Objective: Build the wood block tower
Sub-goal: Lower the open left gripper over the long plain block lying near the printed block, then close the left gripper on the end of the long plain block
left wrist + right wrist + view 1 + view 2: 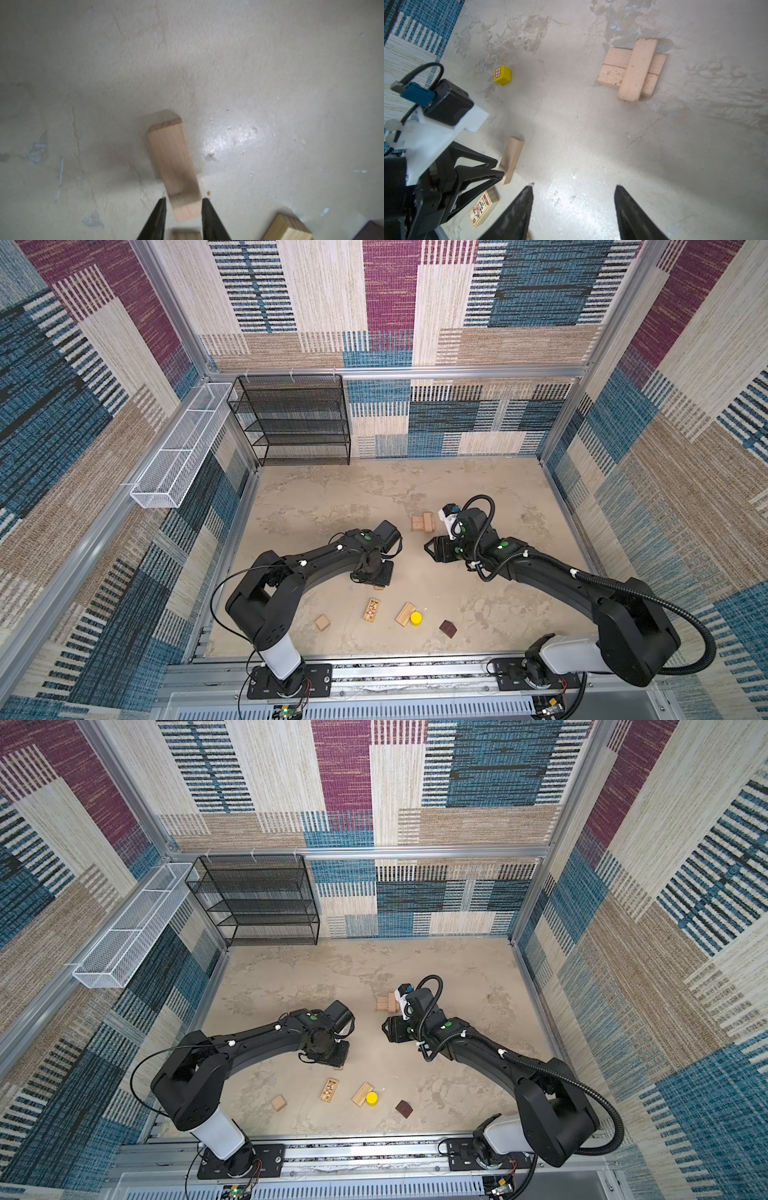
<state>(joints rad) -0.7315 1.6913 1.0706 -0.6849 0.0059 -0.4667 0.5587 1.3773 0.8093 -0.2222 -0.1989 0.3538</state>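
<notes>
The wood block tower point(423, 522) point(633, 68) is two pale planks side by side with one crossed on top. My left gripper point(184, 199) is low over the floor and partly open around the end of a plain pale plank point(172, 162) point(511, 160); a thin gap shows at one finger. My right gripper point(574, 187) point(428, 548) is open and empty, just in front of the tower. Loose wood blocks lie near the front: a tan cube point(322, 622), a printed plank point(371, 609), a striped plank point(405, 614), a yellow cylinder point(416, 617) and a dark brown block point(447, 628). A yellow cube point(502, 75) shows only in the right wrist view.
A black mesh shelf point(291, 418) stands at the back left corner. A white wire basket point(183, 448) hangs on the left wall. Patterned walls close in the floor on three sides, and a metal rail point(415, 672) runs along the front.
</notes>
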